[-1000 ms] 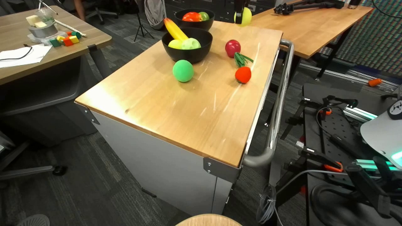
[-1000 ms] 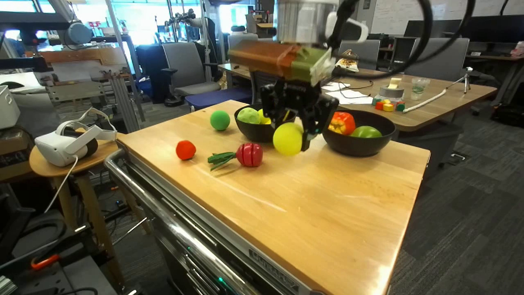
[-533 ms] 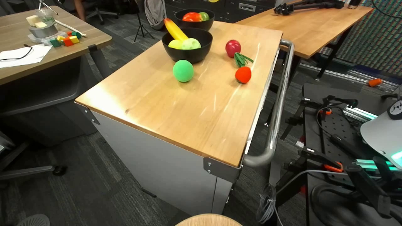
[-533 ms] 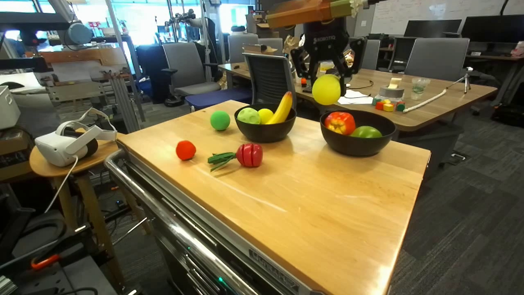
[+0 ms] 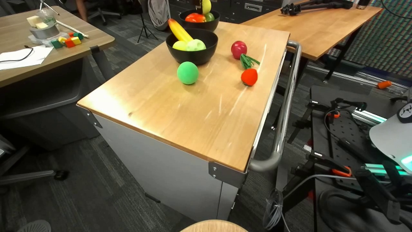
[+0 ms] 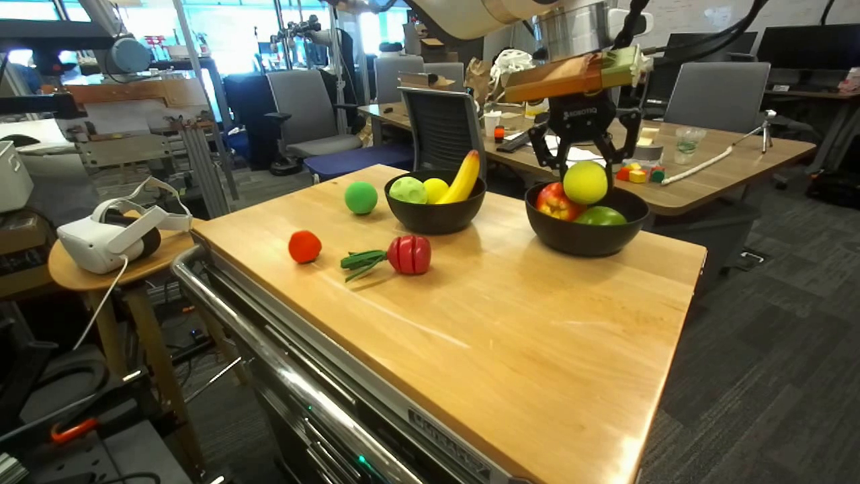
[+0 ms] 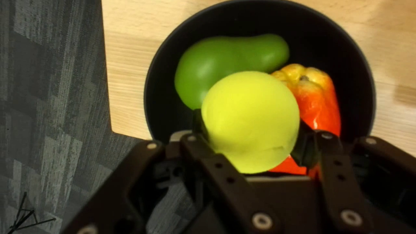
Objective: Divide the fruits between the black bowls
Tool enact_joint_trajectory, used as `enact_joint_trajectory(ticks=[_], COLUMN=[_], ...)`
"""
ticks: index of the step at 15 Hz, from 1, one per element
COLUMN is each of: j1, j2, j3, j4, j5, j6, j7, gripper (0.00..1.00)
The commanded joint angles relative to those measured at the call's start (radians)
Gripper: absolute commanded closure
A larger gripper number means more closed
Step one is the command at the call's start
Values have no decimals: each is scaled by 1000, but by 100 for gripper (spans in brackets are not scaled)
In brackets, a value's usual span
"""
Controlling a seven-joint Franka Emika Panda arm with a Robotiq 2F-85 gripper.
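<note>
My gripper (image 7: 252, 134) is shut on a yellow ball (image 7: 250, 120), low over a black bowl (image 6: 584, 242). In that bowl lie a green pepper-like piece (image 7: 224, 61) and an orange-red fruit (image 7: 318, 100); whether the ball touches them I cannot tell. The other black bowl (image 6: 435, 220) holds a banana (image 6: 463, 178), a pale green apple (image 6: 408, 191) and a yellow fruit (image 6: 436, 189). Loose on the wooden top are a green ball (image 5: 188, 73), an orange-red round piece (image 5: 249, 77) and a red piece with green leaves (image 6: 410, 254).
A steel handle bar (image 6: 302, 376) runs along an edge of the wooden cart top (image 6: 537, 349). Beyond the bowls stands a table (image 6: 732, 161) with tape and coloured blocks. A stool with a white headset (image 6: 121, 228) is beside the cart.
The yellow ball, gripped throughout, has travelled up and across from above the wooden top, then down to the bowl with the green and orange-red pieces. The other fruits and the bowls stay put.
</note>
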Motion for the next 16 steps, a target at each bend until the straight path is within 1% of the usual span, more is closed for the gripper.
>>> enact_joint_trajectory(ticks=[1, 4, 5, 6, 7, 8, 9, 10, 11, 13, 14, 16], j1=[-17, -25, -29, -33, -36, -40, -43, -48, -53, -62, -62, -74], j2=[119, 177, 192, 205, 215, 223, 226, 227, 222, 192, 169, 121], j3=[1, 1, 4, 7, 10, 13, 16, 22, 24, 31, 27, 34], j4=[205, 300, 325, 346, 365, 382, 393, 405, 411, 400, 380, 344], j5=[-29, -36, -30, -25, -20, -14, -11, -5, -6, -3, 4, 16], j6=[-67, -92, -106, -122, -142, -161, -190, -217, -238, -264, -266, -273], j7=[-11, -17, -21, -24, -30, -33, -40, -50, -65, -93, -112, -153], gripper=[68, 68, 61, 62, 59, 40, 18, 15, 15, 2, 0, 0])
